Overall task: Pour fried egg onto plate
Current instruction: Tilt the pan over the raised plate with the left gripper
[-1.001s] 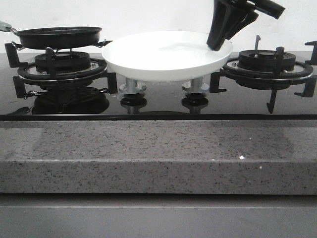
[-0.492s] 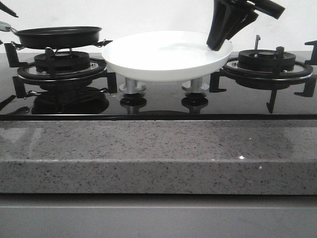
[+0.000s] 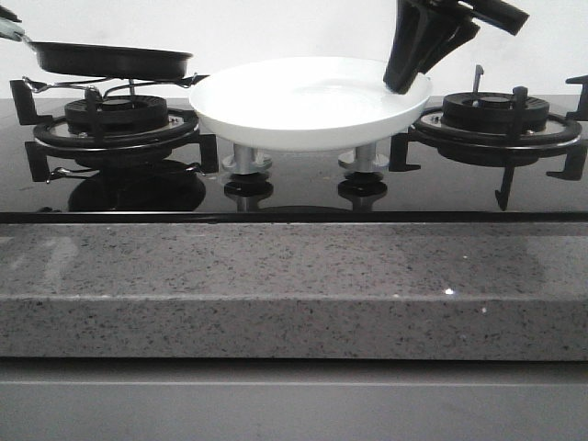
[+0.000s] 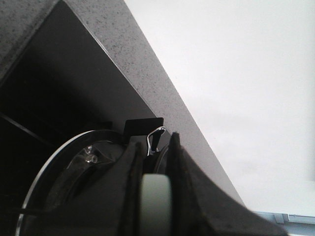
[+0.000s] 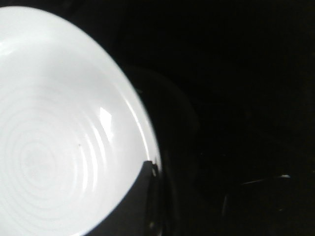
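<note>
Glossy white plate [image 3: 308, 103], faint concentric rings across its inner face [image 5: 44, 157], centre frame. Black frying pan [image 3: 110, 61], upper left, pale green handle [image 4: 156, 204]. Black burner grates [image 3: 496, 129] on mirror-black glass hob [image 3: 294, 197]. Grey, black-speckled stone counter [image 3: 294, 289] across lower frame.

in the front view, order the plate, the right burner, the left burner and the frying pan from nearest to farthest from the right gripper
1. The plate: the right gripper is at its right rim, at the stove's middle.
2. The right burner: just right of the gripper, lower.
3. The left burner: far left, beyond the plate.
4. The frying pan: above the left burner; these two are nearly too close to call.
</note>
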Controlling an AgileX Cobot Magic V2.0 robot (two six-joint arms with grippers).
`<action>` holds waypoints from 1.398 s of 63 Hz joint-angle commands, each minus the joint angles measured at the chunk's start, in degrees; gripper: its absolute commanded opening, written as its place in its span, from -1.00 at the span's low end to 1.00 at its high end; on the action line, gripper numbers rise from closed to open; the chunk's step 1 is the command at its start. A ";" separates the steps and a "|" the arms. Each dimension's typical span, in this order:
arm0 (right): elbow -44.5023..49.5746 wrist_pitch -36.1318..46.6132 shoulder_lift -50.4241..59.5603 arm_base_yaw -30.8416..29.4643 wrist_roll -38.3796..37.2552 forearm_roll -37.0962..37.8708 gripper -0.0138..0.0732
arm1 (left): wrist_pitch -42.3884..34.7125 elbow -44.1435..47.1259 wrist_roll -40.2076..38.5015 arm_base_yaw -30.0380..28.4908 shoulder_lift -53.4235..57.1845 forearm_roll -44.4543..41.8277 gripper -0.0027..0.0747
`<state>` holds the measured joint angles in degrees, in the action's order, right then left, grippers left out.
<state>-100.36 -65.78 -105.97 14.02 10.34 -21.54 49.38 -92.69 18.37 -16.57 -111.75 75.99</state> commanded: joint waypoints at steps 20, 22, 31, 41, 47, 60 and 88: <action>-1.39 1.49 2.99 -0.23 0.66 -2.09 -0.93 | 6.33 -14.05 1.08 0.51 7.64 4.77 -0.98; -1.39 1.49 2.99 -0.23 0.66 -2.09 -0.93 | 6.33 -14.55 1.19 0.79 8.31 4.58 -0.98; -1.39 1.49 2.99 -0.23 0.66 -2.09 -0.93 | 6.86 -15.37 2.66 2.94 11.94 2.52 -0.98; -1.39 1.49 2.99 -0.23 0.66 -2.09 -0.93 | 6.86 -15.37 3.93 8.28 16.08 -4.20 -0.98; -1.39 1.49 2.99 -0.23 0.66 -2.09 -0.93 | 5.75 -15.37 4.04 12.72 17.69 -7.58 -0.98; -1.39 1.49 2.99 -0.23 0.66 -2.09 -0.93 | -1.22 -15.95 4.04 23.82 20.19 -17.73 -0.98; -1.39 1.49 2.99 -0.23 0.66 -2.09 -0.93 | -5.85 -26.02 -7.58 50.87 20.34 -74.02 -0.98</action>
<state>-100.36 -65.78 -105.97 14.02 10.50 -21.54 49.16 -115.63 14.44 30.15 -94.69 10.31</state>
